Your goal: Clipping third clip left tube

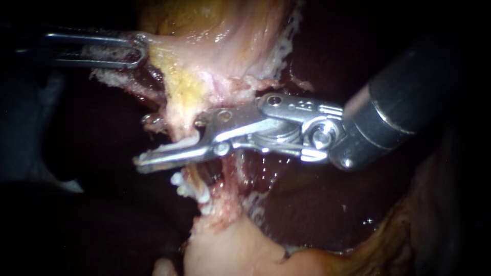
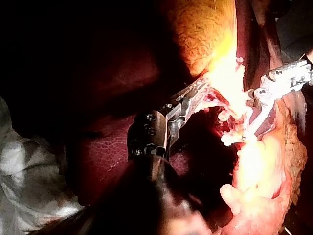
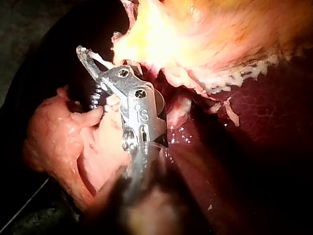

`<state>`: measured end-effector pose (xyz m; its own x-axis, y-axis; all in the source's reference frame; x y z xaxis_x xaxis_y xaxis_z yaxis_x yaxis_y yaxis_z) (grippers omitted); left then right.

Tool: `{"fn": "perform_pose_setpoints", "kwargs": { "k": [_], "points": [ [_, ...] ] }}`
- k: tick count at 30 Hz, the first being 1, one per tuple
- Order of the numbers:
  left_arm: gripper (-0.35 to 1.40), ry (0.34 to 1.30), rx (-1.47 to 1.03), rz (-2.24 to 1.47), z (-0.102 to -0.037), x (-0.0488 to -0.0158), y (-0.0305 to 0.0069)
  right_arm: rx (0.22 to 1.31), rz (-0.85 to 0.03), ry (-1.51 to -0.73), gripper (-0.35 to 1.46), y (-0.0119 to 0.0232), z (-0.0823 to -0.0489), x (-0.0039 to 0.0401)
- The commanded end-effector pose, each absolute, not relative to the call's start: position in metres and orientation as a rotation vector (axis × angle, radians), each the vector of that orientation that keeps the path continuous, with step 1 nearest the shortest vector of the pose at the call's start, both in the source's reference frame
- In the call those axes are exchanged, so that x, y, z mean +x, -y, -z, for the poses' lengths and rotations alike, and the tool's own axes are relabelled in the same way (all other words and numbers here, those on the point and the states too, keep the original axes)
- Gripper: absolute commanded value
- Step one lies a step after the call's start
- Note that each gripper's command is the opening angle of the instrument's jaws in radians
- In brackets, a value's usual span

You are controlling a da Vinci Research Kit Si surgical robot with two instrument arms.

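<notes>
Right instrument (image 1: pixel 147 157): end effector nearly closed, carrying a white clip (image 1: pixel 176 145) astride the left tube (image 1: pixel 180 113), above the placed clips (image 1: pixel 190 191). Left instrument (image 1: pixel 138 50): clamped on gallbladder tissue (image 1: pixel 164 47). Step: clip placement. Next, probably a full squeeze.

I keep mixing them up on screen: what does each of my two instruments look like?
Left instrument: slim, bright-metal jaws shaped as long narrow loops with an open slot down the middle. Right instrument: bulkier, a dark round shaft with a grey metal collar, then a silver hinged wrist with round pins, tapering to long flat silver jaws.
</notes>
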<state>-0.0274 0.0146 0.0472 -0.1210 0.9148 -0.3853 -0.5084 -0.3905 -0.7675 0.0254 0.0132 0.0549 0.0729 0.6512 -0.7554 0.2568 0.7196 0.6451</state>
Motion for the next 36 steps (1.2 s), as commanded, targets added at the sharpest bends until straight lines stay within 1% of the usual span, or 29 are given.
{"fn": "perform_pose_setpoints", "kwargs": {
  "k": [1,7,16,24,27,29,34,36],
  "points": [
    [-0.35,0.566,-1.053,-1.72,-0.0472,-0.0274,-0.0146,0.78,-0.341,-1.509,0.49,-0.0131,-0.0546,0.0255],
    [-0.35,0.566,-1.053,-1.72,-0.0472,-0.0274,-0.0146,0.793,-0.329,-1.519,0.49,-0.0123,-0.0533,0.026],
    [-0.35,0.566,-1.053,-1.721,-0.0473,-0.0274,-0.0146,0.799,-0.335,-1.517,0.47,-0.0124,-0.053,0.026],
    [-0.35,0.566,-1.053,-1.721,-0.0473,-0.0274,-0.0146,0.809,-0.344,-1.513,0.35,-0.0124,-0.053,0.0259],
    [-0.35,0.566,-1.053,-1.721,-0.0473,-0.0274,-0.0146,0.809,-0.343,-1.514,0.26,-0.0124,-0.053,0.0258],
    [-0.35,0.566,-1.053,-1.721,-0.0473,-0.0274,-0.0146,0.81,-0.343,-1.514,0.17,-0.0123,-0.0529,0.0257],
    [-0.35,0.566,-1.053,-1.721,-0.0473,-0.0274,-0.0147,0.815,-0.346,-1.512,-0.08,-0.0123,-0.0529,0.0254],
    [-0.35,0.566,-1.053,-1.721,-0.0473,-0.0274,-0.0147,0.818,-0.353,-1.509,-0.22,-0.0123,-0.0529,0.0254]
  ]
}}
